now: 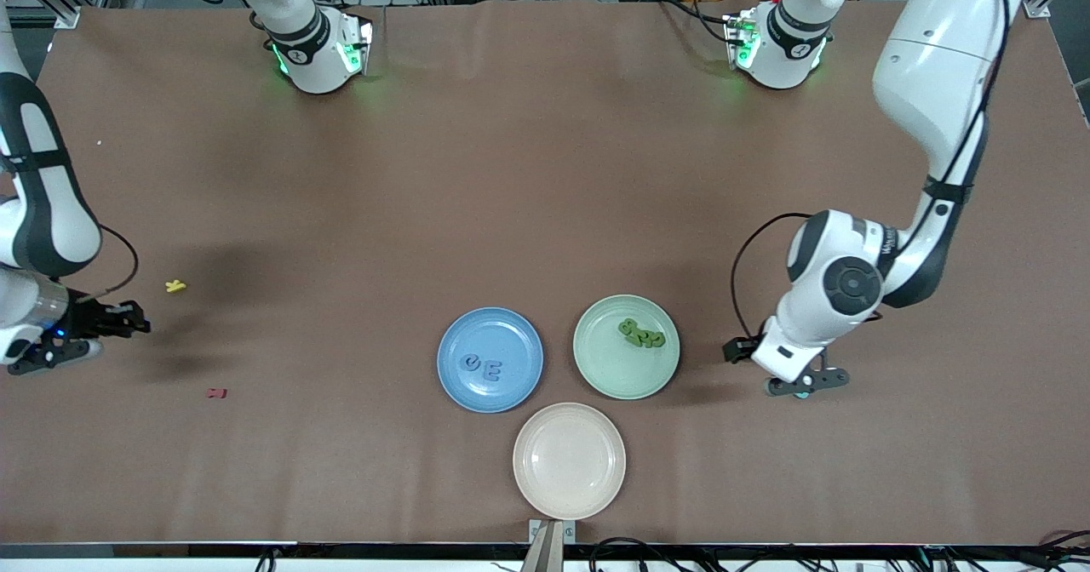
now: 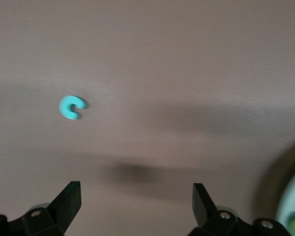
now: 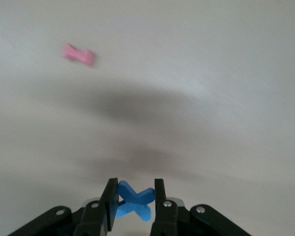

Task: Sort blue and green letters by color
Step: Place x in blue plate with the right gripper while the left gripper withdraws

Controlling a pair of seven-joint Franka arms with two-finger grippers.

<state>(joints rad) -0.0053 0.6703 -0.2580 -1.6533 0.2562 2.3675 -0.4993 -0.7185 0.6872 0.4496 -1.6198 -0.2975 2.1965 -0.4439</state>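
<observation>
Right pincer up over the brown surface at the right arm's end, clenched on a small flat bright-blue X-shaped toy letter pinched between its black fingers. On the surface below and ahead of that pincer, a small dark red flat letter, showing pink in the right wrist view; near the same pincer, a tiny yellow K-shaped piece.

Left pincer low over the surface at the left arm's end, just beside the round pale-green plate, fingers spread wide and released, nothing between them. Ahead of it on the bare surface, a small turquoise C-shaped flat letter, lying apart from both fingers.

On the pale-green plate, a cluster of olive-green flat letters, touching one another. Beside it, toward the right pincer, a round blue plate carrying two periwinkle-blue flat letters side by side. Nearer the front camera than both, a round cream plate.
</observation>
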